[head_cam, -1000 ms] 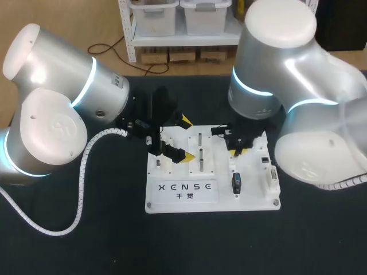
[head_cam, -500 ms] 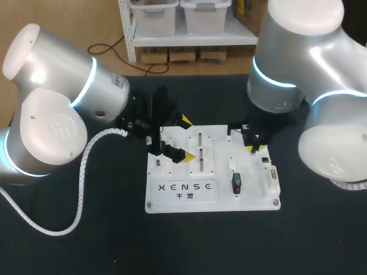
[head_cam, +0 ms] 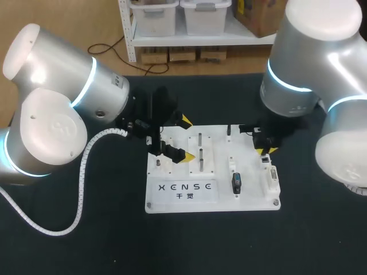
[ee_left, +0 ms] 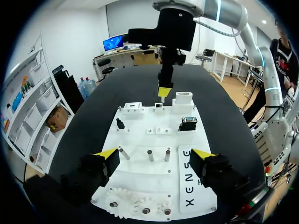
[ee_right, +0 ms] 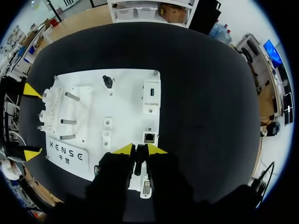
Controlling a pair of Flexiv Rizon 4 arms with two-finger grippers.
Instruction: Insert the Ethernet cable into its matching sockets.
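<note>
Plug [ee_right: 138, 165]: small dark piece, clenched between right tool [ee_right: 140, 149] tips, socket [ee_right: 149, 137] just ahead at board [ee_right: 126, 93] edge. Cable itself not seen. You likely had light, stiff plastic with fragile latch; best hold was plug's flat sides, never soft cable. Left tool [ee_left: 154, 154] hung released, empty, over board's peg end. Right wrist view gave you plug-to-socket line. Head view hid plug under tool. Left wrist view showed one yellow tip above socket.
</note>
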